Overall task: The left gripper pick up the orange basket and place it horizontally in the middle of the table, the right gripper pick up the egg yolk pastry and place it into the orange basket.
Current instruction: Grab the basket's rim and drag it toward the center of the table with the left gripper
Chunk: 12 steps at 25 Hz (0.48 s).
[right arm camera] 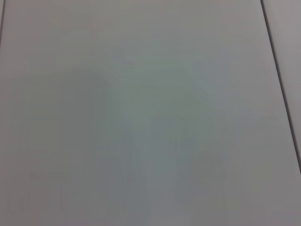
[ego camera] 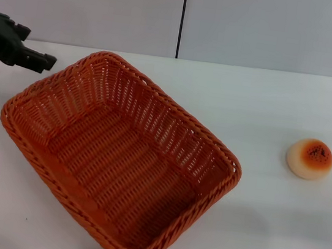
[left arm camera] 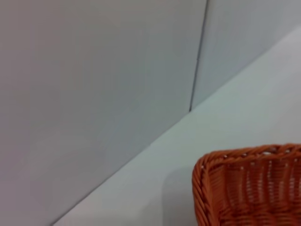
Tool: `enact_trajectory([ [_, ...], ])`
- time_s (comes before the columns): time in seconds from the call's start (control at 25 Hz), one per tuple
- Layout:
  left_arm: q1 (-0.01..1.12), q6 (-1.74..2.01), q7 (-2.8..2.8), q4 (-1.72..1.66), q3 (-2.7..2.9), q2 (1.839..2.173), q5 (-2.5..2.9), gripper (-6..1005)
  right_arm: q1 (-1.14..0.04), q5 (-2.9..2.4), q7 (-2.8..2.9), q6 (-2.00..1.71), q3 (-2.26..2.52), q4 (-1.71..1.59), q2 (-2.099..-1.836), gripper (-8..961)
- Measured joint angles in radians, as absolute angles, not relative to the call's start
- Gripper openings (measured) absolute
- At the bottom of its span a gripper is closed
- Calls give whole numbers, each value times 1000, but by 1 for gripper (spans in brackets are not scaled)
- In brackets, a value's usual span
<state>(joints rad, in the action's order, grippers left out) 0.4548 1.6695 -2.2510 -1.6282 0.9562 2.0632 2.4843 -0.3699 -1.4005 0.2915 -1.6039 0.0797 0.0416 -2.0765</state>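
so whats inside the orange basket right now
Nothing: the orange basket shows only bare woven floor. The egg yolk pastry sits apart on the table. The near wall's inner face is hidden.

The orange basket (ego camera: 118, 158) is seen resting on the table (ego camera: 261, 237), open side up, empty. It is rectangular, woven, with a braided rim and sloping sides. It is set diagonally: one corner points toward the table's far edge on the left, the opposite corner is near the front edge. One rim corner (left arm camera: 207, 165) is caught in the left wrist view, standing on the white top near the wall line.

The egg yolk pastry (ego camera: 309, 158) is found well apart from the basket, toward the right edge. It is a small round cream bun, upright, with an orange-brown top; the dark specks are probably seeds.
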Motion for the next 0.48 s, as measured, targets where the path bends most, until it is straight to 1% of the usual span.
enact_trajectory([
  [0.16, 514, 1704, -2284, -1628, 1008, 2068, 2579, 782, -376, -1400, 291, -1603, 80, 42, -2075, 604],
  [0.48, 566, 1690, -2323, -1554, 1138, 2072, 2689, 781, -382, -1398, 291, -1599, 78, 43, -2076, 599],
])
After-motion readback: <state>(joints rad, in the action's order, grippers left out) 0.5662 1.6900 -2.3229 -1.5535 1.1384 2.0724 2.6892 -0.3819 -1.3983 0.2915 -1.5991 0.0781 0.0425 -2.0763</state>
